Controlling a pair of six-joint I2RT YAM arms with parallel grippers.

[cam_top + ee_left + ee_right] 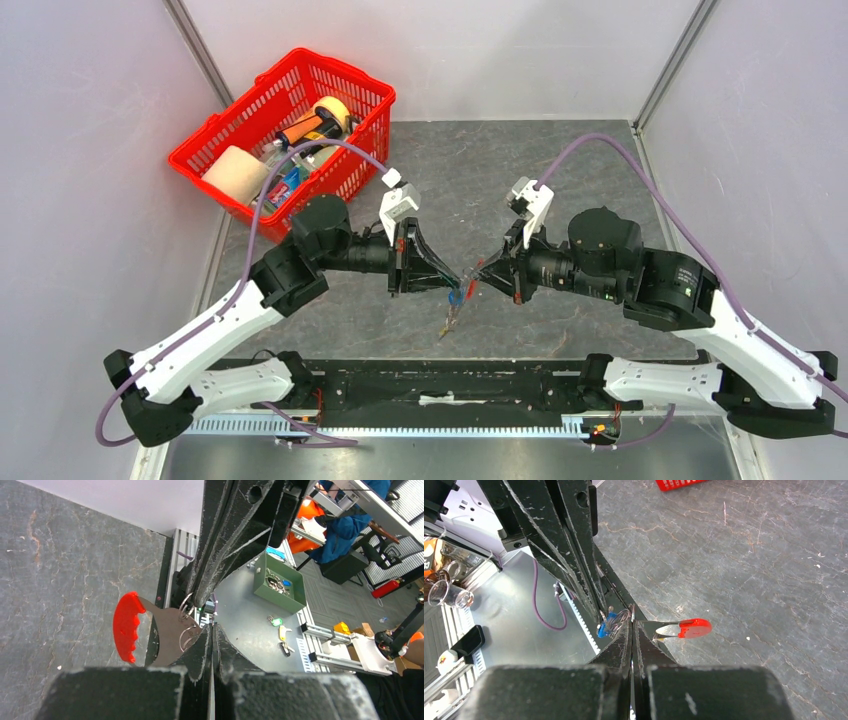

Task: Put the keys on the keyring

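Both grippers meet tip to tip above the middle of the table. My right gripper is shut on the metal end of the keyring, whose red crescent sticks out sideways. Wire rings bunch at the meeting point. The blue-headed key hangs at the tip of my left gripper, which is shut and appears to pinch the key among the rings. A few silvery pieces dangle below. The left wrist view hides the key.
A red basket full of household items stands at the back left of the grey slate table. Off the near edge, a green tray and loose keys lie on a metal surface.
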